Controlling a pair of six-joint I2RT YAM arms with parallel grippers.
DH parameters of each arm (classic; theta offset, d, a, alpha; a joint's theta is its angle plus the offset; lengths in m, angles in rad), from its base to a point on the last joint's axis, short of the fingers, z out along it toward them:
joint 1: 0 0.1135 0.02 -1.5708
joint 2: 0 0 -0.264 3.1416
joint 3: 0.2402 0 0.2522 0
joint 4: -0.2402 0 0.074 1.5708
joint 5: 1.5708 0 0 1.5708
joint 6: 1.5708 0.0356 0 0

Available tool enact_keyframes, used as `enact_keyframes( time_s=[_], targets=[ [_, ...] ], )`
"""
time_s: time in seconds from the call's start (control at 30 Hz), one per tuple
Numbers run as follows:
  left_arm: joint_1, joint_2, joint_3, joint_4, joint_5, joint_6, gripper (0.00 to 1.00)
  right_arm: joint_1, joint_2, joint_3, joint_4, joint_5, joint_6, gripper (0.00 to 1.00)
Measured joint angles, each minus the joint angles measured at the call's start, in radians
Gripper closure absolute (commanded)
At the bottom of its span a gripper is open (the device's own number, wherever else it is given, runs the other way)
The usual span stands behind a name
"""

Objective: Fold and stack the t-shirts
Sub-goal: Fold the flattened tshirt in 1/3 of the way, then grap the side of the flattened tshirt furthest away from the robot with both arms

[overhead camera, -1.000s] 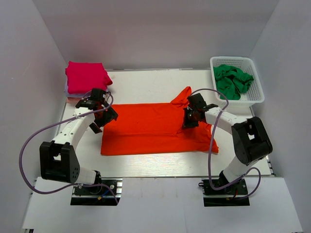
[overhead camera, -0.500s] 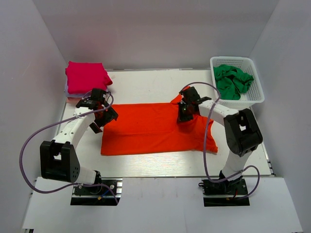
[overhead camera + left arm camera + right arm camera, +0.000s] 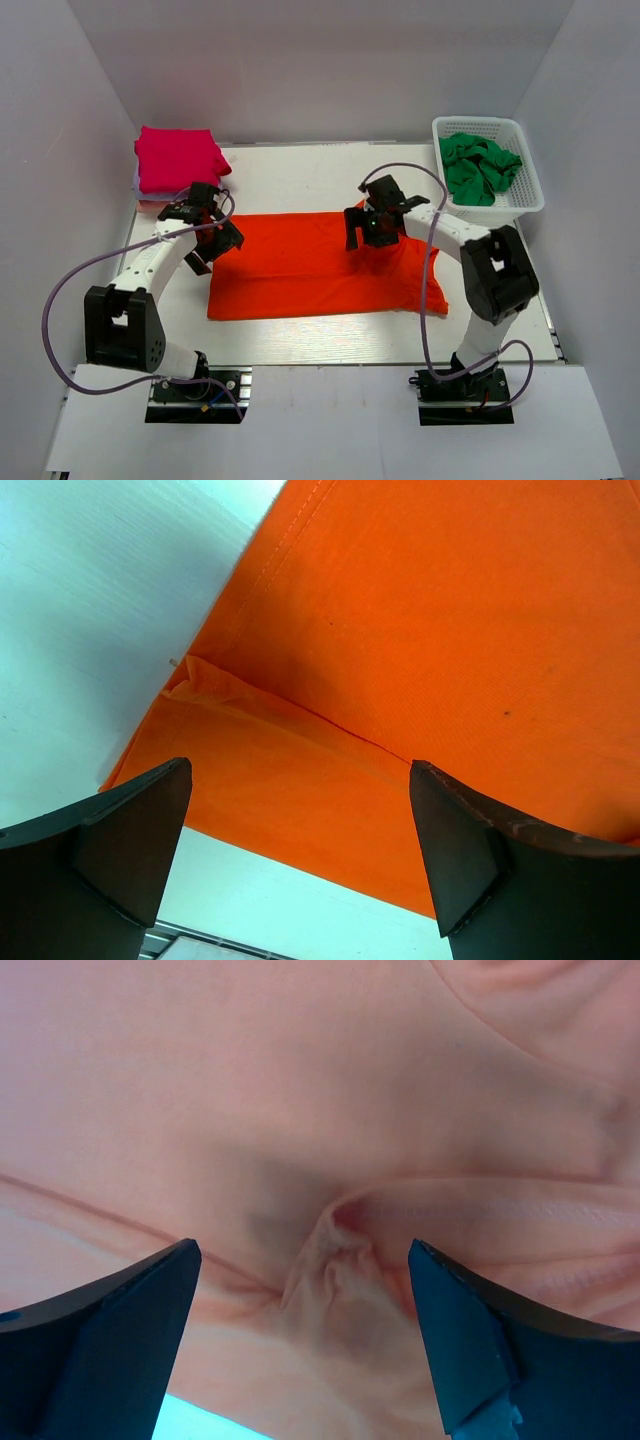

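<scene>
Top external view: the right gripper (image 3: 366, 232) has just let go. A second ago it was pinched shut on the right sleeve side of the bright orange-red cloth t-shirt (image 3: 300, 270), carrying it inward. Now its fingers stand wide apart above the shirt's upper right part, holding nothing, and the cloth it brought lies turned over onto the body. To my eye the right-side fold is laid, and the shirt, spread across the middle of the white table (image 3: 300, 170), looks narrower on that side than before. The left gripper (image 3: 214, 248) hovers over the shirt's left edge, fingers spread wide and empty, as it was. A folded magenta cloth shirt (image 3: 178, 158) sits at the far left corner. Crumpled green cloth shirts (image 3: 480, 168) fill the white plastic lattice basket (image 3: 530, 205) at the far right.

Left wrist view: the dark fingers (image 3: 110, 860) are far apart and clear of the cloth. The shirt's left edge and a turned-over hem lie below them, with bare table beside.

Right wrist view: the fingers (image 3: 490, 1350) are just as wide. Between them lies a small pucker of cloth (image 3: 335, 1250), washed out to pink here, released and untouched.
</scene>
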Motion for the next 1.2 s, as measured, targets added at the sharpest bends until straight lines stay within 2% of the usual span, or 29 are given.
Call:
enact_keyframes(
  time_s=[0.27, 0.43, 0.57, 0.77, 0.93, 1.1, 1.2],
  targets=[
    [0.000, 0.014, 0.000, 0.000, 0.006, 0.004, 0.00, -0.012, -0.252, -0.122, 0.046, 0.089, 0.059, 0.10],
    [0.000, 0.018, 0.010, 0.000, 0.005, 0.011, 0.00, -0.027, -0.283, -0.183, 0.070, 0.103, 0.092, 0.10],
    [0.000, 0.040, 0.032, -0.001, 0.000, 0.019, 0.00, -0.037, -0.247, -0.241, 0.071, 0.068, 0.114, 0.10],
    [0.000, 0.053, 0.063, -0.011, -0.026, 0.026, 0.00, -0.038, -0.134, -0.213, 0.101, 0.024, 0.120, 0.10],
    [0.000, 0.055, 0.085, -0.024, -0.045, 0.035, 0.00, -0.038, -0.035, -0.122, 0.135, 0.054, 0.117, 0.10],
    [0.000, 0.056, 0.102, -0.041, -0.067, 0.041, 0.00, -0.040, 0.063, 0.042, 0.151, 0.105, 0.088, 0.10],
    [0.000, 0.062, 0.124, -0.045, -0.078, 0.044, 0.00, -0.042, 0.079, 0.104, 0.159, 0.117, 0.067, 0.10]
  ],
)
